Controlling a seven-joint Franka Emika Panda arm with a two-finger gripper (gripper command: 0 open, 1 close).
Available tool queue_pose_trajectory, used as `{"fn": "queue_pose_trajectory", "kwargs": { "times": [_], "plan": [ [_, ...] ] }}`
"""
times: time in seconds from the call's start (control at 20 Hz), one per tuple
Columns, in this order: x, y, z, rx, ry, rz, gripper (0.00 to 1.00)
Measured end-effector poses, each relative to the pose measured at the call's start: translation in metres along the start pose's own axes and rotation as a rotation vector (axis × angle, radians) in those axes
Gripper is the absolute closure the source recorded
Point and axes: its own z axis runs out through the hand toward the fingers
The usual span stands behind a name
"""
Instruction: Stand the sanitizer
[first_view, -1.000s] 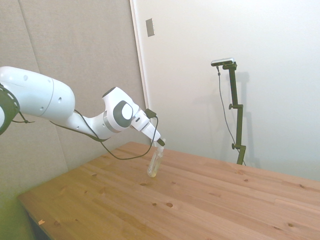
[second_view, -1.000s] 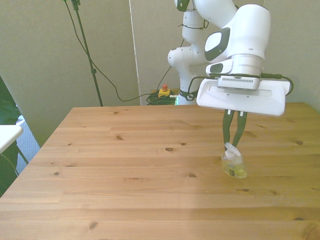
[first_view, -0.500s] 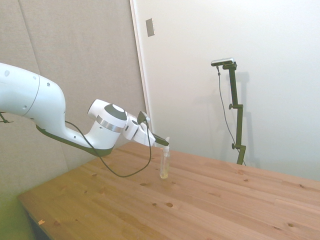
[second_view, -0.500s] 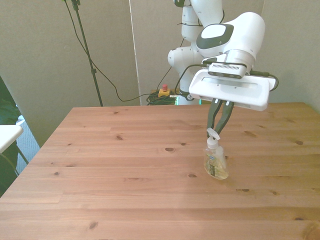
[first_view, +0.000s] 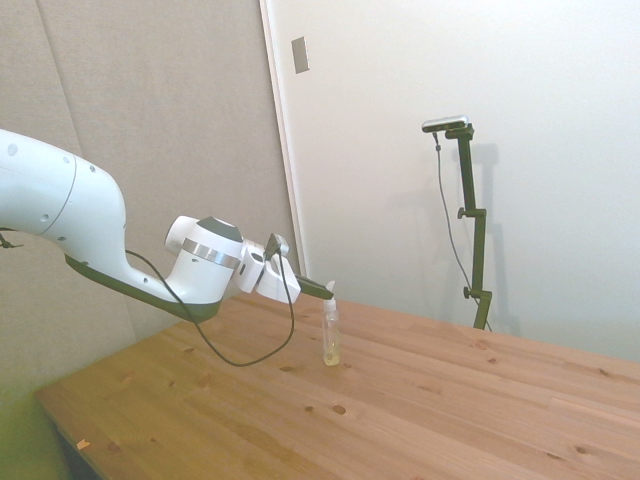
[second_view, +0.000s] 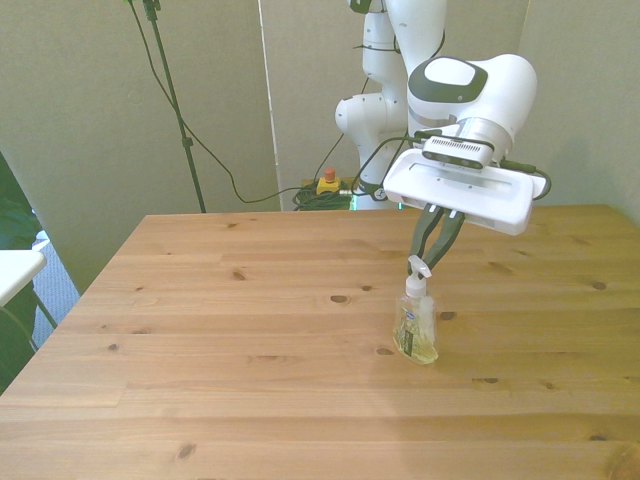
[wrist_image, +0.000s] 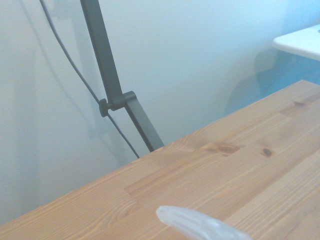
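Arm low and outstretched, jaws nearly closed.

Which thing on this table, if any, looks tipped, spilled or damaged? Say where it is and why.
Nothing stands out. The sanitizer stands upright on the table, base flat on the wood, with its liquid inside and no spill around it. The gripper is at its pump top, fingers close together there.

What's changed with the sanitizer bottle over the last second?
The sanitizer went from steeply tilted to upright on the table, shifting toward the front view's left. The gripper swung with it and stays closed on the pump top.
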Motion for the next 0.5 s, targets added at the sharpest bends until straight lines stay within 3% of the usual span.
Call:
{"fn": "queue_pose_trajectory", "kwargs": {
  "times": [0.5],
  "plan": [
    [0.0008, 0.0036, -0.0013, -0.011, -0.01, 0.01, 0.0]
  ]
}}
